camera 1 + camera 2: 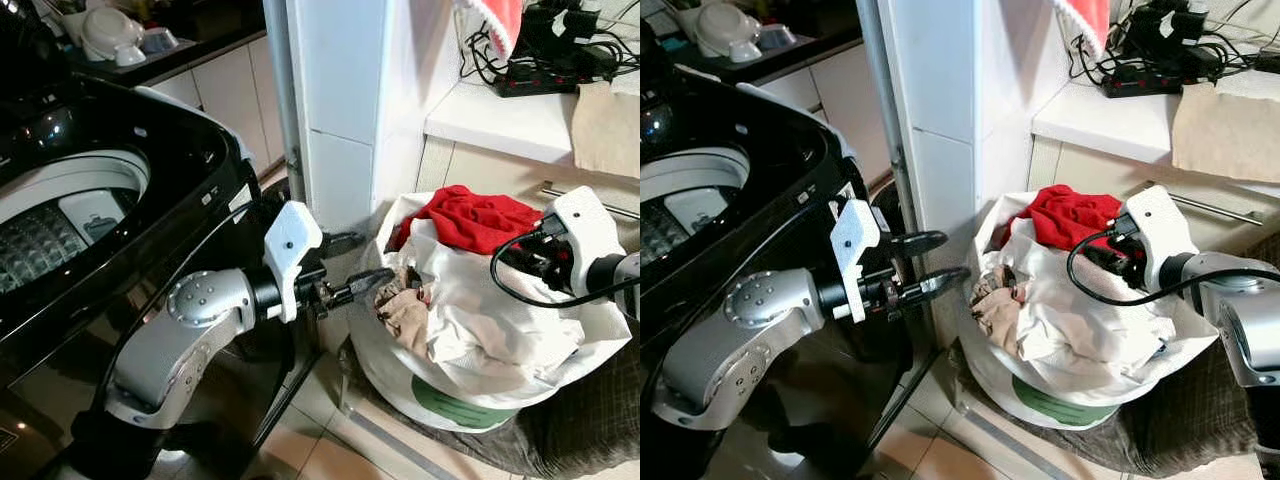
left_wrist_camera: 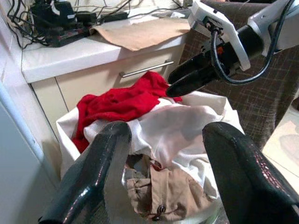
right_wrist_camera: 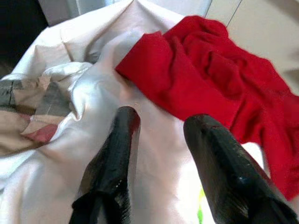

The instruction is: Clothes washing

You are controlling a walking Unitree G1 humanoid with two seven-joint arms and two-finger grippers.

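Closest to my head camera is my left arm, bent across the front of the black washing machine [image 1: 120,200], whose lid is up so the drum [image 1: 45,235] lies open on my left. My left gripper [image 1: 930,262] reaches toward the laundry bag [image 1: 470,390] with its fingers [image 2: 100,172] spread wide apart and holding nothing; the tips stop just short of the bag's rim, level with the beige garment [image 2: 163,196] bunched at the near side. Beyond it, a red garment [image 1: 470,218] lies on top of the pile at the far side, and white cloth [image 2: 177,130] fills the middle. My right gripper [image 3: 159,126] comes in from the other side, its fingers [image 3: 117,154] parted and empty too, hanging just over the white cloth next to the edge of the red one; I cannot tell whether the tips touch the fabric. The bag stands on a brown checked fabric that runs beneath my right arm, beside the white pillar [image 1: 340,100] behind my left fingers. Behind it runs a white worktop [image 1: 500,120] carrying a power strip [image 1: 550,70] with tangled cables and a tan cloth [image 1: 605,125]. Open room lies between the machine's front corner and the bag, where my left fingers sit.
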